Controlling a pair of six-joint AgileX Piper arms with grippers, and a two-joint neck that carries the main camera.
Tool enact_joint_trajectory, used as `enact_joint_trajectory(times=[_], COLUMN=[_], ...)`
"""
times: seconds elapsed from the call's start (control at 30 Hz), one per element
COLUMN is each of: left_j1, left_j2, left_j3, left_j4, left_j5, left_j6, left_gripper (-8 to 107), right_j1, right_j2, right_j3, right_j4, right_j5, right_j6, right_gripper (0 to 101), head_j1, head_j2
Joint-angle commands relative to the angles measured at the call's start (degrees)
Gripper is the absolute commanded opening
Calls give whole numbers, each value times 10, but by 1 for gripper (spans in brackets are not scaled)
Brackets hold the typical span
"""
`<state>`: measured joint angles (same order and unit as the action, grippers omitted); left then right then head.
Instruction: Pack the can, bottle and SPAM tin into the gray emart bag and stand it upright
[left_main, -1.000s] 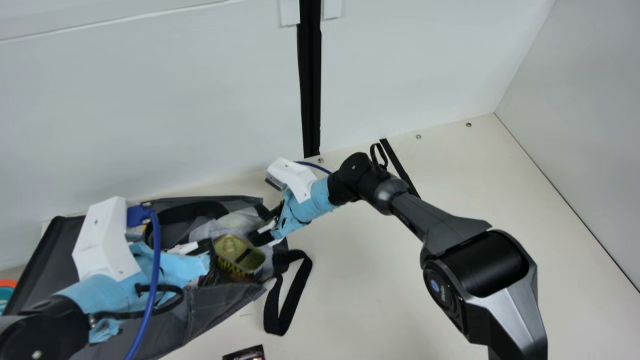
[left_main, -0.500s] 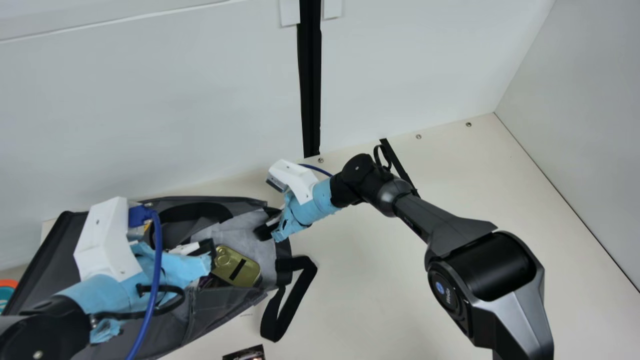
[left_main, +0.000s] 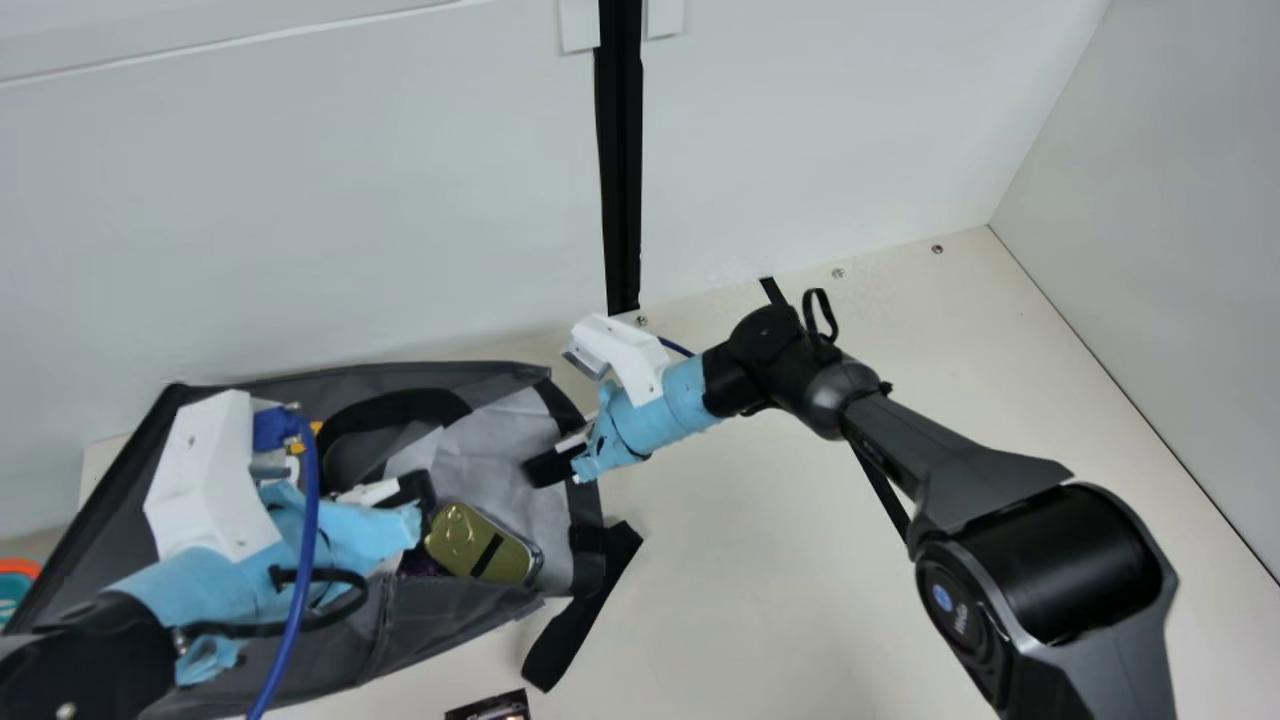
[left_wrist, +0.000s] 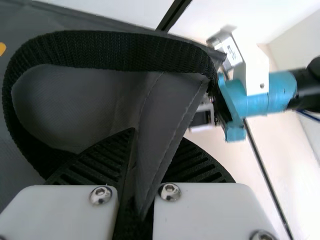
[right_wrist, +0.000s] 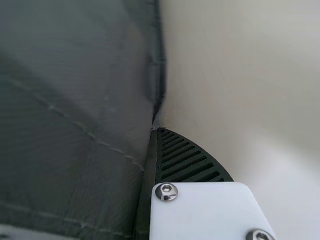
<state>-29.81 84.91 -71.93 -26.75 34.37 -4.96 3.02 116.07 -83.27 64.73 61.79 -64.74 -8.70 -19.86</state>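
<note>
Gray emart bag (left_main: 430, 625), main view: lying open near the table's (left_main: 740, 580) back edge, SPAM tin (left_main: 485, 545) resting inside, can and bottle uncertain, upright standing seemingly remaining. Left wrist view: left gripper (left_wrist: 157, 142) pinching bag cloth. Right wrist view: right gripper (right_wrist: 151, 136) apparently clamping the bag's wall, fingers straddling it.

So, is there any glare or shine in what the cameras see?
Right wrist view: bright patch on the table, glinting screw head; left wrist view: shiny screws; main view: fairly even light, faint sheen on my right arm's black joint.
</note>
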Motion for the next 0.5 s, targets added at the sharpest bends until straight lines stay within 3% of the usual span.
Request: enact_joint_trajectory(times=[0.0, 0.27, 0.47], left_j1=[0, 0, -10], left_j2=[5, 21, 26], left_j3=[-6, -32, -49], left_j4=[-15, -63, -77], left_j5=[-4, -21, -36], left_j6=[12, 52, 62], left_gripper=[-8, -8, -8], right_j1=[-8, -46, -46], right_j2=[-18, -79, -124], right_j3=[12, 52, 99], right_j4=[9, 28, 56], right_j5=[22, 81, 81], right_j6=[1, 1, -9], right_gripper=[0, 0, 0], head_j1=[-13, -13, -13], head_j2=[-1, -1, -1])
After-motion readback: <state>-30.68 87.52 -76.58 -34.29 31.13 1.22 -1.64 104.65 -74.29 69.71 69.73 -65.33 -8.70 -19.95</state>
